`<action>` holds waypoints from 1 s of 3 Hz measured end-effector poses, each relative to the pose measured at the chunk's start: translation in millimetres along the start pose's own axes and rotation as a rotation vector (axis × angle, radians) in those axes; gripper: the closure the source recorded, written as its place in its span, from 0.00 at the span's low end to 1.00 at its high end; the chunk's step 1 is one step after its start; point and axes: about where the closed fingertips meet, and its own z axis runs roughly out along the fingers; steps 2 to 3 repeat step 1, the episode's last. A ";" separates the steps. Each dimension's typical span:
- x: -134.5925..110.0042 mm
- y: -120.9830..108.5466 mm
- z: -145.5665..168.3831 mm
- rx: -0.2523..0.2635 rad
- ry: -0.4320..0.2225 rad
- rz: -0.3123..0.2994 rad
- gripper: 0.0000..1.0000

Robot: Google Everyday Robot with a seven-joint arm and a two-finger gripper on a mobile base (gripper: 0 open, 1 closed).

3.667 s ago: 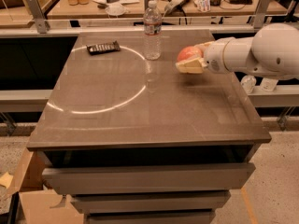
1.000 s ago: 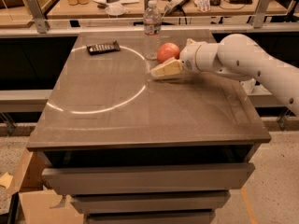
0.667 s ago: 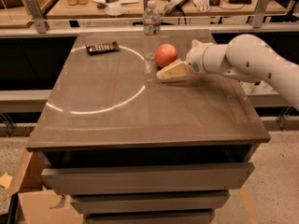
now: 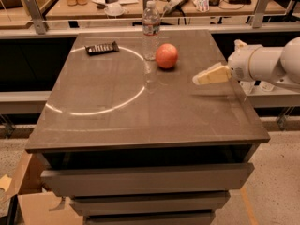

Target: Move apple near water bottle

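The apple [image 4: 166, 56], orange-red and round, rests on the brown table [image 4: 140, 121] at its far middle. It sits just right of the water bottle [image 4: 150, 29], a slim clear bottle with a white cap that stands upright; the two are close together. My gripper [image 4: 209, 75], cream-coloured on a white arm, hovers low over the table's right side. It is well to the right of the apple, apart from it, and holds nothing.
A black-wrapped snack bar lies at the table's far left. A bright ring of light [image 4: 101, 110] crosses the tabletop. A cluttered bench [image 4: 187, 3] stands behind a rail. Drawers [image 4: 145, 179] sit below the front edge, a cardboard box [image 4: 28, 200] at lower left.
My gripper carried the apple left to a spot beside the bottle, let it go, and has drawn back to the right side of the table. The apple stays by the bottle.
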 end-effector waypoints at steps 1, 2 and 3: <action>5.8 -8.9 -13.6 0.023 0.004 0.008 0.00; 5.8 -8.9 -13.6 0.023 0.004 0.008 0.00; 5.8 -8.9 -13.6 0.023 0.004 0.008 0.00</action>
